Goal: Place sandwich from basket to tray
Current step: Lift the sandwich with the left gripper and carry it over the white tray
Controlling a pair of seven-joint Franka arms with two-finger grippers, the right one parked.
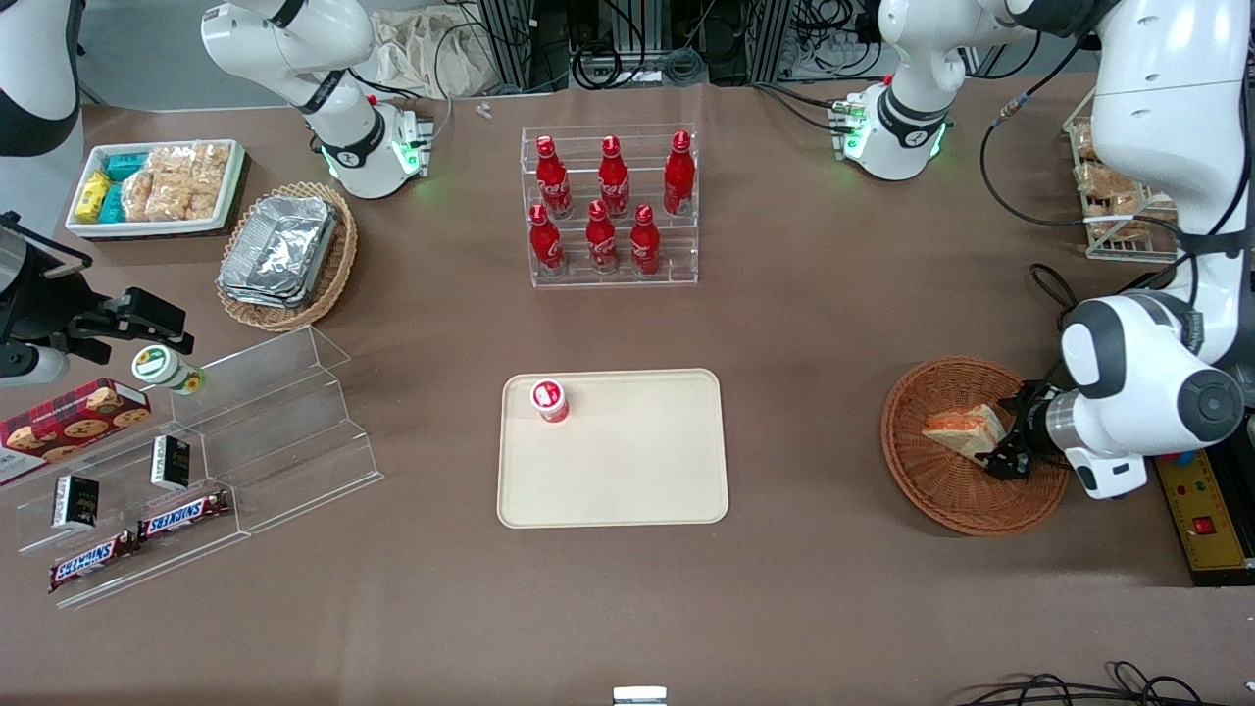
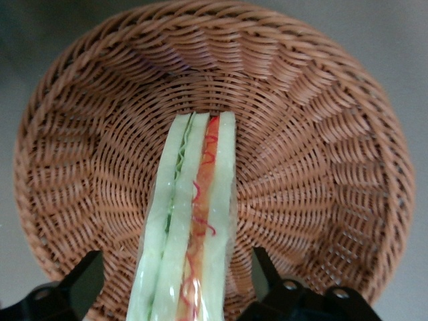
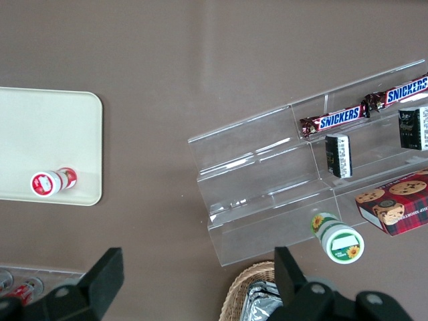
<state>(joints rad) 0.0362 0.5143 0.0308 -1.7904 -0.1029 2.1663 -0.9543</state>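
The sandwich [image 1: 966, 428] is a pale bread wedge with orange-red filling, standing on edge in the round reddish-brown wicker basket [image 1: 912, 480] toward the working arm's end of the table. My gripper [image 1: 1010, 446] reaches low into the basket at the sandwich's thick end. In the left wrist view the sandwich [image 2: 190, 227] runs between the black fingers [image 2: 85, 275], with a gap on each side. The gripper [image 2: 175, 267] is open, and the basket [image 2: 321, 167] fills the view around it. The cream tray [image 1: 627, 471] lies mid-table.
A small red cup [image 1: 550, 400] stands on the tray's corner. A clear rack of red bottles [image 1: 610, 208] is farther from the front camera. A black control box [image 1: 1211, 520] lies beside the basket. Clear stepped shelves with snacks [image 1: 196, 461] lie toward the parked arm's end.
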